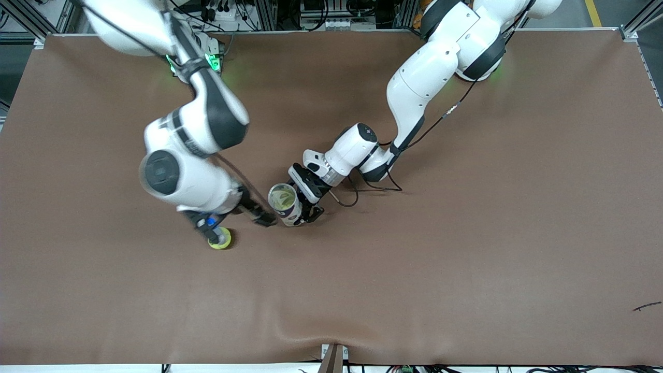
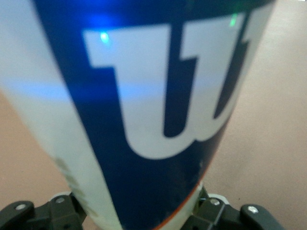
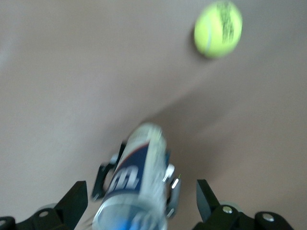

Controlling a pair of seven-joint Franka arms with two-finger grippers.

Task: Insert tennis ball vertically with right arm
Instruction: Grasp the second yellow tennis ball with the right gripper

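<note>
Brown table [image 1: 466, 259]; I keep the can [image 1: 285, 203] upright in my left gripper [image 1: 305, 212], fingers clamped low on it. My right gripper [image 1: 235, 220] hangs wide open, empty, beside the can. Ball [image 1: 221, 238] lies near the can (fuzzy, springy, light): grip across its middle.

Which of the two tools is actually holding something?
The left tool, clamped around the can; the right tool is open and empty.

Both arms are clad in glossy white shells joined by black bands. Black cables are strung along them, green lights are lit near the bases, and silver screws stud the black grippers.
</note>
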